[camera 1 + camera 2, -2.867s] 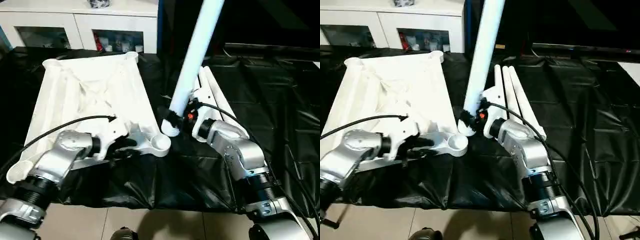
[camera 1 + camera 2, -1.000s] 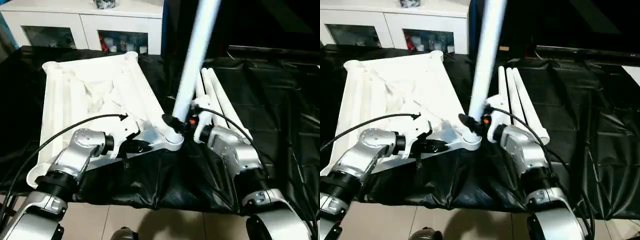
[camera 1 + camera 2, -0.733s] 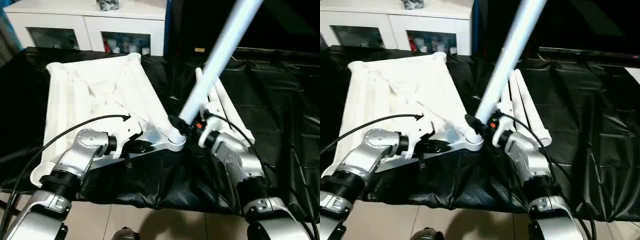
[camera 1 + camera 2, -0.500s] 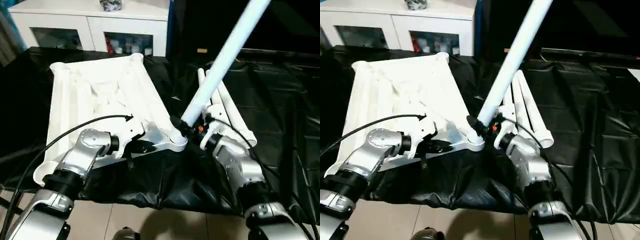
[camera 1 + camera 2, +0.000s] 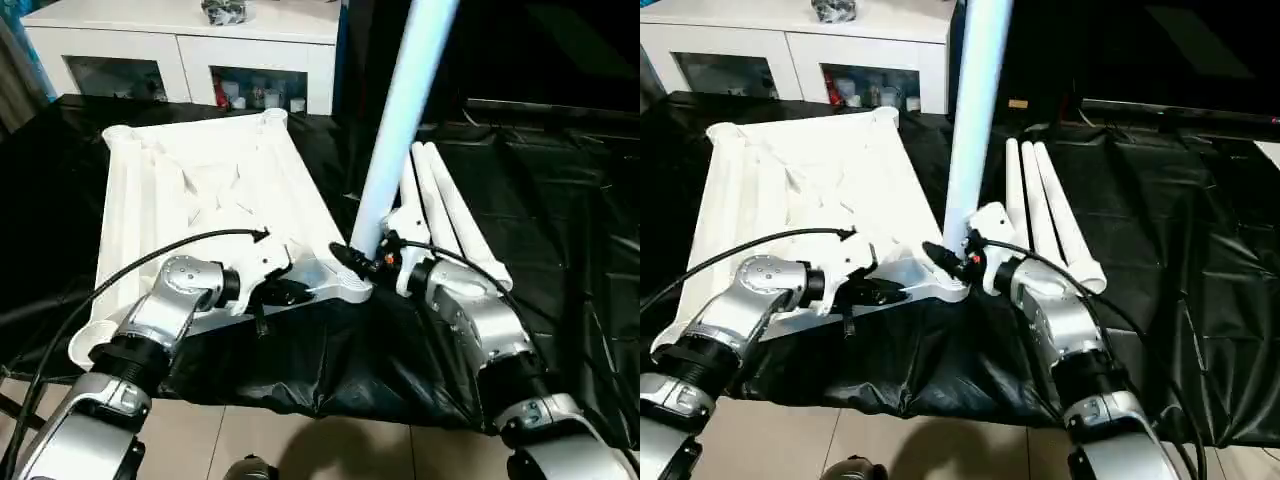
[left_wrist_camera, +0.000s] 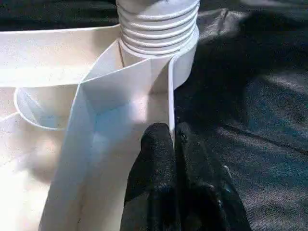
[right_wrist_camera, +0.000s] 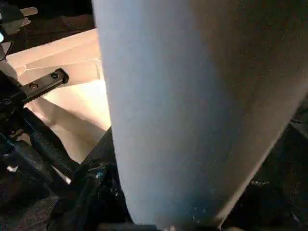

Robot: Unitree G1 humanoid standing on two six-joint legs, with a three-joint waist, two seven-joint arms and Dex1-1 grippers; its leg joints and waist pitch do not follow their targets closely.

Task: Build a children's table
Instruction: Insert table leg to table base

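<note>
i hold leg [image 5: 400,120] near upright in r gripper [image 5: 358,262], base at corner socket [image 6: 159,29]; l gripper [image 5: 283,295] pinched on tabletop [image 5: 200,200] rib beside it.

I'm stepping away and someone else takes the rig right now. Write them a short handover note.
Left gripper: shut on a thin rib of the tabletop, which lies underside up on the black sheet, close to the near corner socket.
Right gripper: holding one leg near its lower end, almost upright, with its ribbed end sitting in that socket.
Three more legs lie side by side on the sheet to the right.
Done: first leg placed in its socket; whether it is fully seated cannot be told.
Left: seat it, then fit the other three legs.
</note>
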